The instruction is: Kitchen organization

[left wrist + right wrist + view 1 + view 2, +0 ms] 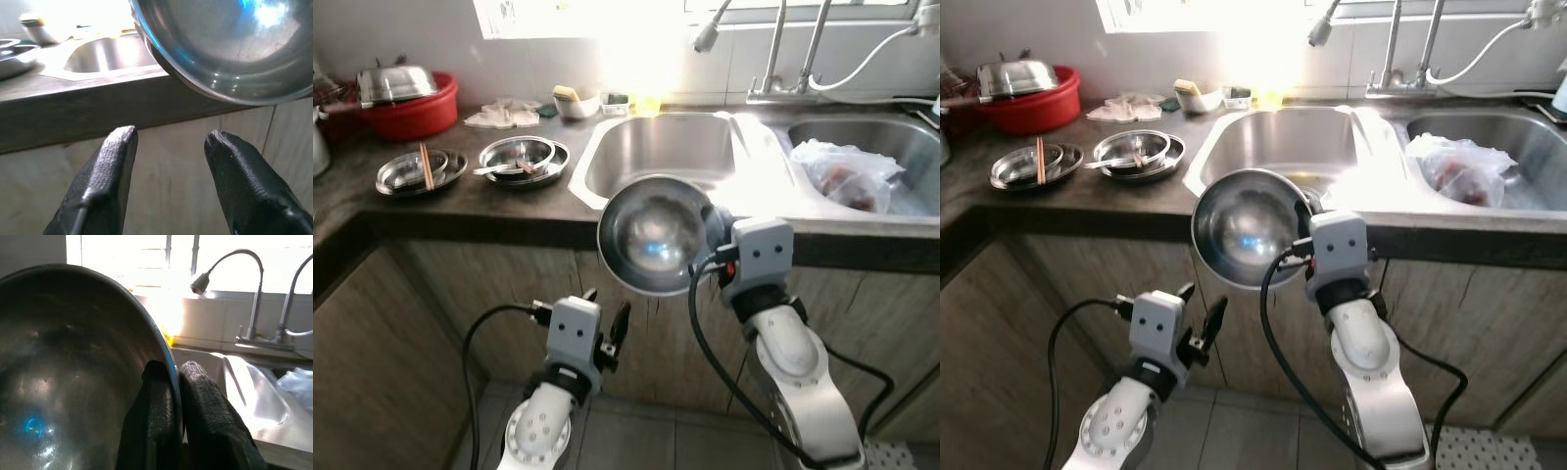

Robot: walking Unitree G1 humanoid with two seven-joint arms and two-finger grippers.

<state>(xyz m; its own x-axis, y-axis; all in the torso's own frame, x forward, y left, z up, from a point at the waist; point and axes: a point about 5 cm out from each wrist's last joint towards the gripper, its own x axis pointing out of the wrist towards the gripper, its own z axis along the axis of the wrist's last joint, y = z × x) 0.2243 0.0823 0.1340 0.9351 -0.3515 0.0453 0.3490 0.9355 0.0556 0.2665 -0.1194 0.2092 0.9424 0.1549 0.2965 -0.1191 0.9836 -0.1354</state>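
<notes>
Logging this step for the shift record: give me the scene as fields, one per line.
right gripper: shut on the rim of the steel bowl, held tilted in front of the counter edge
left gripper: open, low before the cabinet, holding nothing
left sink basin: nothing seen inside
right sink basin: holds a plastic bag
counter: two steel plates, red basin

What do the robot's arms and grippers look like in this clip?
Both arms are white with rounded shells, ending in boxy grey wrist blocks with small dark dots. A black cable loops from each wrist. The left gripper and right gripper each carry two long, black, textured fingers.
</notes>
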